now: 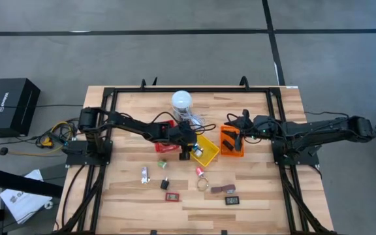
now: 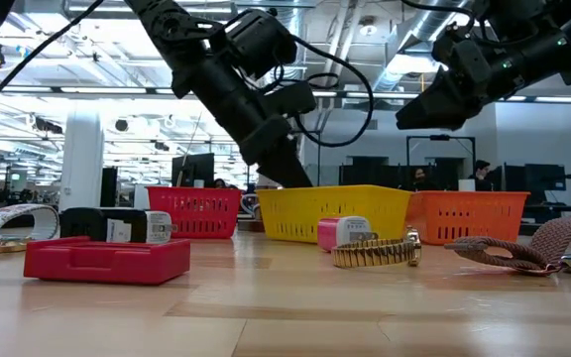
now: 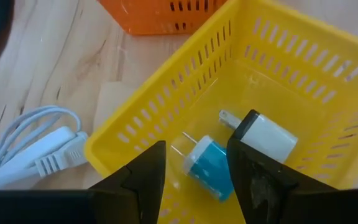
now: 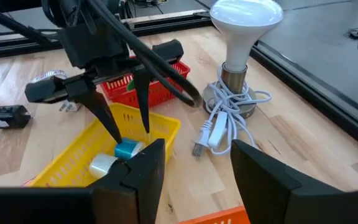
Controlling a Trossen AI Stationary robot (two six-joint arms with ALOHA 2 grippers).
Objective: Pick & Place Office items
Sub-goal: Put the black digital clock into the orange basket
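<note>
Here, the left gripper [image 4: 124, 118] is held just above the yellow tray [image 1: 207, 148], with its two fingers spread apart and nothing gripped between them. Inside the yellow tray, right under those fingers, a blue plug [image 3: 209, 167] and a white plug [image 3: 263, 135] are seen lying side by side, touching. It looks as if the blue plug is the item being dropped off in this step.

To do the step well, the fingers should be kept apart and lifted straight up, so the tray wall is not bumped and the plugs are not dragged out again.

The right gripper [image 1: 235, 138] is parked over the orange tray [image 1: 231, 149], just beside the yellow tray, with its fingers apart and nothing held. The red tray [image 1: 163, 146] sits on the other side of the yellow tray. More small items, like a gold watch band [image 2: 377, 253] and a flat red case [image 2: 107, 259], are left on the table [image 1: 266, 196] in front of the yellow tray, waiting to be picked.
</note>
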